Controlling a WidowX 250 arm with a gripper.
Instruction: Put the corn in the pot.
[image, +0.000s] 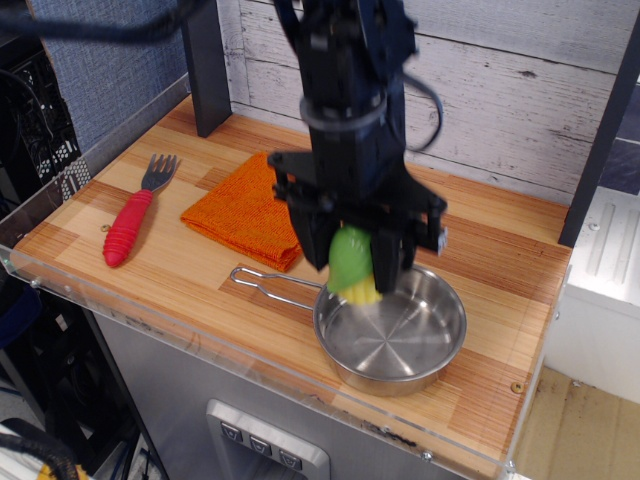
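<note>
The bench (480, 260) is a wooden top of light and darker planks, edged along its front and left sides by a clear plastic lip. Behind it rises a wall of whitewashed horizontal boards; a dark upright post stands at the back left corner and another at the far right. To the left of the bench hangs a blue-grey fabric panel, with dark shelving below it, and under the front edge sits a grey cabinet face with a row of small buttons.

Taking the pot (392, 330) as the landmark: it stands on the front right part of the bench, a shallow shiny steel pan, its wire-loop handle pointing left toward the middle of the bench. The black robot arm comes down from above, just behind and left of the pot, and its end effector (352, 262) is closed around the corn (352, 264), one finger on each side. The corn hangs above the pot's left rim, green husk uppermost and yellow base down, blurred in the picture; it does not touch the pan floor.

Behind and left of the pot lies a folded orange cloth (245, 207), partly hidden by the arm. Farther left of the pot, near the bench's left edge, lies a fork (135, 210) with a red ribbed handle and grey tines.
</note>
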